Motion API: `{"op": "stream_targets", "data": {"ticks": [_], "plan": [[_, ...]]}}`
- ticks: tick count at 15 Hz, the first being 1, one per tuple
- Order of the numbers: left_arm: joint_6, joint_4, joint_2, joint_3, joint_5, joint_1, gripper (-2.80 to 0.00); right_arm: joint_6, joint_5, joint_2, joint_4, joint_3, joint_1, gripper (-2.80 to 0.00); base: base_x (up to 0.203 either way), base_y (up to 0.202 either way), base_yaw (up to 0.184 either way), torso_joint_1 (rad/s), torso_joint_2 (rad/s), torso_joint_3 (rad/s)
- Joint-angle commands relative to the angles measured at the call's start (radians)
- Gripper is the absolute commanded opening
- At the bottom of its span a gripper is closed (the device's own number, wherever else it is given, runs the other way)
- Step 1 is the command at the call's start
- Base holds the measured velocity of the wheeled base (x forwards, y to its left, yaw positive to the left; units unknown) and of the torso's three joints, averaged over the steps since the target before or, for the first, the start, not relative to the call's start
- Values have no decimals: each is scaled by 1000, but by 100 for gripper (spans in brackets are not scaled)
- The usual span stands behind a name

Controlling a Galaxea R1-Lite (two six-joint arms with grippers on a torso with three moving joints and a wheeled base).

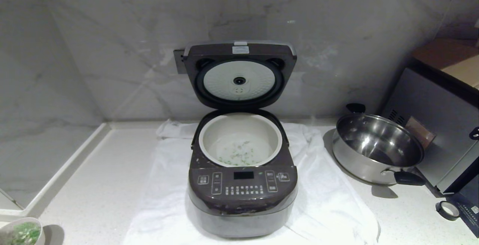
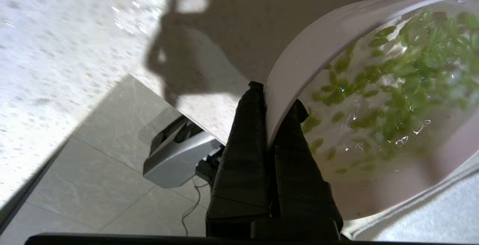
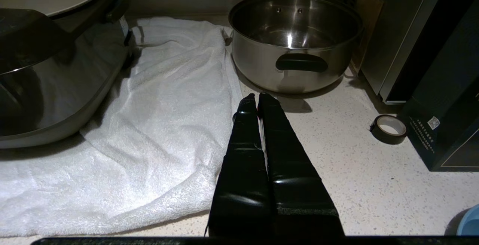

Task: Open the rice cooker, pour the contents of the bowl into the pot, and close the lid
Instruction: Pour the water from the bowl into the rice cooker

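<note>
Marble counter holds the open cooker; left gripper pinches the bowl by its thin rim, likely light, slick and spill-prone; right gripper pressed together.

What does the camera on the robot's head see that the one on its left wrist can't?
Only the head view shows the open rice cooker, its raised lid, the pot with a few green pieces, and the steel pan. Only the left wrist view shows the left pincer clamped on the bowl's rim, and the floor below. Both show the bowl of green pieces.
</note>
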Motion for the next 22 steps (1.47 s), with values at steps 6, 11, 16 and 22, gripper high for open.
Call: {"op": "stream_targets", "data": {"ticks": [6,11,16,22], "plan": [[-2,1,-85,104,-11,-98,-280,0,0,0,-1,2,0,-280,0,0,0,0,0,0],[-59,1,-150,173,-12,-243,-280,2,0,0,-1,2,0,-280,0,0,0,0,0,0],[-205,3,-196,166,-11,-424,-280,2,0,0,-1,2,0,-280,0,0,0,0,0,0],[-339,120,-219,23,-13,-569,-280,2,0,0,-1,2,0,-280,0,0,0,0,0,0]]}}
